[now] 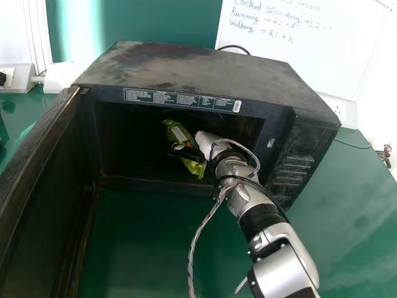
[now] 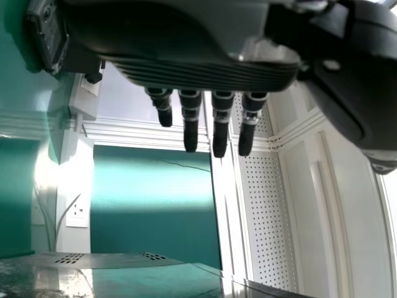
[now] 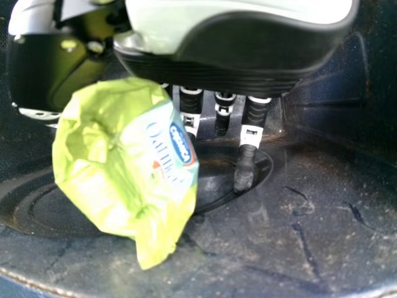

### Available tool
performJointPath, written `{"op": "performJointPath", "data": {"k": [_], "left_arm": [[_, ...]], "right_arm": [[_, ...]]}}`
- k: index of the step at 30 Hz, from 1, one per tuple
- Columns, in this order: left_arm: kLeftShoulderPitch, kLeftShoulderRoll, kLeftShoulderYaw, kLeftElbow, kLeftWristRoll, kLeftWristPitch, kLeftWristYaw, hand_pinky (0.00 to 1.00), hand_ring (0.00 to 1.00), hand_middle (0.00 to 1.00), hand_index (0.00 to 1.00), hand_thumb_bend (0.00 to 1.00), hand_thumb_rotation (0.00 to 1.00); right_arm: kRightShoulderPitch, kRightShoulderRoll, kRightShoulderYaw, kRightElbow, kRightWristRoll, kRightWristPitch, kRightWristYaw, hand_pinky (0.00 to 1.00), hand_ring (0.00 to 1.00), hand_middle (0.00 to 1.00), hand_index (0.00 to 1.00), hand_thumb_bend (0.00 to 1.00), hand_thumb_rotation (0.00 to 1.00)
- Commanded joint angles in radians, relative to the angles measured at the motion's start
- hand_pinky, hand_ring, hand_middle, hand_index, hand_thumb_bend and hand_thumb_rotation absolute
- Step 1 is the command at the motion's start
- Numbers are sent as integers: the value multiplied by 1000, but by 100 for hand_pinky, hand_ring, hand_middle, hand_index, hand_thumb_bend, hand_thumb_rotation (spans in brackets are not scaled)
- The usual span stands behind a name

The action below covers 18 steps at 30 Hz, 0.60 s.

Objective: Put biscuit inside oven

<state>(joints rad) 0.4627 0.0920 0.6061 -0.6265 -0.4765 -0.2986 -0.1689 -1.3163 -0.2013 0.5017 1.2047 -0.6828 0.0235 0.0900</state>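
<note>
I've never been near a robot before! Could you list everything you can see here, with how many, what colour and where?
Microwave oven: one, black, on the table
Oven door: one, dark, standing open at the robot's left
Biscuit packet: one, yellow-green, inside the oven
Table: one, green, under the oven
Whiteboard: one, white with handwriting, behind the oven
Cable: one, black, behind the oven
Wall sockets: several, white, along the wall
Right arm: one, silver and black, reaching into the oven
Right robot hand: one, white and black, holding the packet
Left robot hand: one, grey and black, left wrist view
</note>
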Motion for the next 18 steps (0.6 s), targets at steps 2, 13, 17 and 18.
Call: {"op": "performJointPath", "data": {"k": [2,13,17,18], "left_arm": [[11,-2,-6,-13,2,-6,4,99,91,91,90,100,100],[12,0,-5,-11,-9,-9,-4,100,91,91,90,100,100],[13,1,-4,-11,-2,-10,-4,100,91,91,90,100,100],[14,1,-4,-12,0,-9,-4,100,91,91,90,100,100]], "right_arm": [[-27,9,-5,17,9,7,-2,43,57,59,48,53,15],[-24,26,5,39,4,25,-21,46,61,62,49,52,15],[-19,33,-2,49,12,29,-35,47,62,64,49,52,14],[-18,33,-2,51,13,27,-35,47,62,63,49,52,15]]}}
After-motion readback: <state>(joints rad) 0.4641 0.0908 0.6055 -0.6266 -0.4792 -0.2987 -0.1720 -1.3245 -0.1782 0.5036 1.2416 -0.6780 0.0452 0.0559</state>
